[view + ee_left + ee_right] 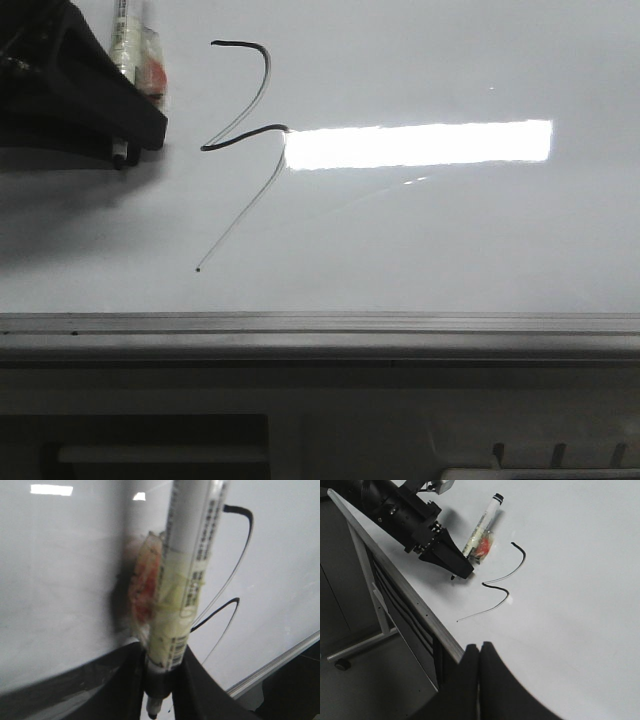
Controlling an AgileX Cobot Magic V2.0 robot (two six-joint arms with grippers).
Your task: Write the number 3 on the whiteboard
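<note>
Number 3 [245, 100] stood drawn in thin black ink on the whiteboard [450, 240], in the upper left part of the board as the front view showed it: a short dark stroke at the top bent into a curve, ran down to a dark kink at the middle, and from there a long faint diagonal tail fell to a small dot. The kink lay just beside the left end of a bright rectangular light reflection [420, 145] on the glossy surface. A grey metal rail [320, 325] ran along the board's lower edge. To the left of the figure, the left gripper [122, 152] was clamped on a white marker pen [128, 40], its black fingers [200, 690] pressed to either side of the barrel near the black tip, which pointed down at the board; whether the tip touched the surface could not be told. Yellowish tape [172, 620] wrapped the barrel, with a reddish scrap [142, 587] bound against it. The pen stood apart from the drawn line, just left of it. The right gripper [479, 655] hung over the board's near edge, well apart from the figure, its two dark fingers brought together with nothing between them.
</note>
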